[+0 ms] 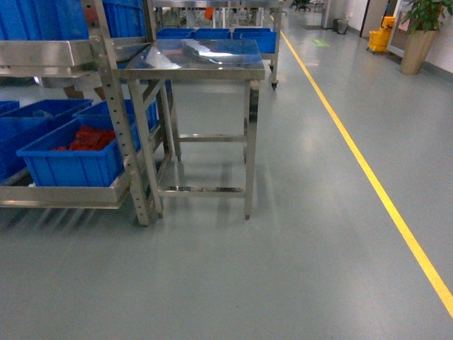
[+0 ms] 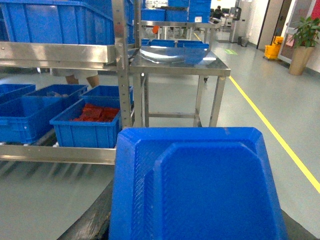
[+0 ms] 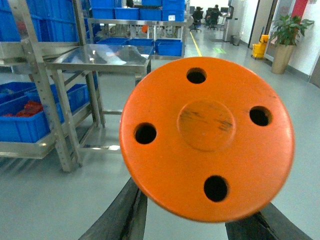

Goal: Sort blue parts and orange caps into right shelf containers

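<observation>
My left pincer (image 2: 195, 235) carried a blue part (image 2: 195, 185), a moulded tray-like piece that filled the lower half of the left wrist view; my dark fingers (image 2: 87, 225) showed only at its bottom corners, closed against it. My right pincer (image 3: 200, 220) held an orange cap (image 3: 207, 137), a round disc with four holes and a raised centre, face toward the camera; dark fingers (image 3: 122, 215) emerged below its rim on both sides.

Ahead of both pincers and slightly left stood a steel table (image 1: 195, 60) with a bare, reflective top. Further left of it was a steel shelf rack (image 1: 106, 106). On its low tier sat a blue bin (image 1: 78, 159) holding red pieces (image 1: 88, 138), possibly parts, though too small to identify. More blue bins sat beside it and on the tier above.

A yellow floor line (image 1: 368, 170) ran off to the right of the pincers. Neither pincer appeared in the head view.
</observation>
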Robot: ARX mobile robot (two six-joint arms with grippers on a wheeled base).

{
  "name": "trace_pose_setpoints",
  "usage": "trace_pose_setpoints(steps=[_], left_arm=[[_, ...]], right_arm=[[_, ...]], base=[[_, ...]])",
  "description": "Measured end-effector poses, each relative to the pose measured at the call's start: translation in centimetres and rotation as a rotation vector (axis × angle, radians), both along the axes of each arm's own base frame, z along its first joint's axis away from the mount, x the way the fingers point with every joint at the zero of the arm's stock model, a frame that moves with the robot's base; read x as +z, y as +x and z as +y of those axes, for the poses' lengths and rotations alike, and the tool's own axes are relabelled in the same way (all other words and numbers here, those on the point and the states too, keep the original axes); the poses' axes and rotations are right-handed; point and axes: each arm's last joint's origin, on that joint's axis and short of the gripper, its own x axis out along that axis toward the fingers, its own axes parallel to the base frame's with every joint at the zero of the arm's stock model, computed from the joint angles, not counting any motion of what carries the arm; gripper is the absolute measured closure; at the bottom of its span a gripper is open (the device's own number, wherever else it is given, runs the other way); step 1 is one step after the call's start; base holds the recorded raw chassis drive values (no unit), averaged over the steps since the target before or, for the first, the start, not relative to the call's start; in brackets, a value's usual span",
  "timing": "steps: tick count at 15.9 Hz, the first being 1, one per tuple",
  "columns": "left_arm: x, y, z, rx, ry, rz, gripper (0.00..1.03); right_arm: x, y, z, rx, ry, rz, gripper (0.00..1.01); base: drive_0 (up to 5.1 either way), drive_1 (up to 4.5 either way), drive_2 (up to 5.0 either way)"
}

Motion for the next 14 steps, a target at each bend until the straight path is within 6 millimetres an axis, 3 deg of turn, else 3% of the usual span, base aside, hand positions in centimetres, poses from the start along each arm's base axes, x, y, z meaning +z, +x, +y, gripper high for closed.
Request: trace_pose_setpoints(steps=[14], left_arm=[[0.01, 0.0, 0.0, 0.0, 0.0, -0.001, 0.6]], right_arm=[[-0.01, 0.0, 0.0, 0.0, 0.0, 0.001, 0.63]], base=[[0.0, 4.35, -4.3]])
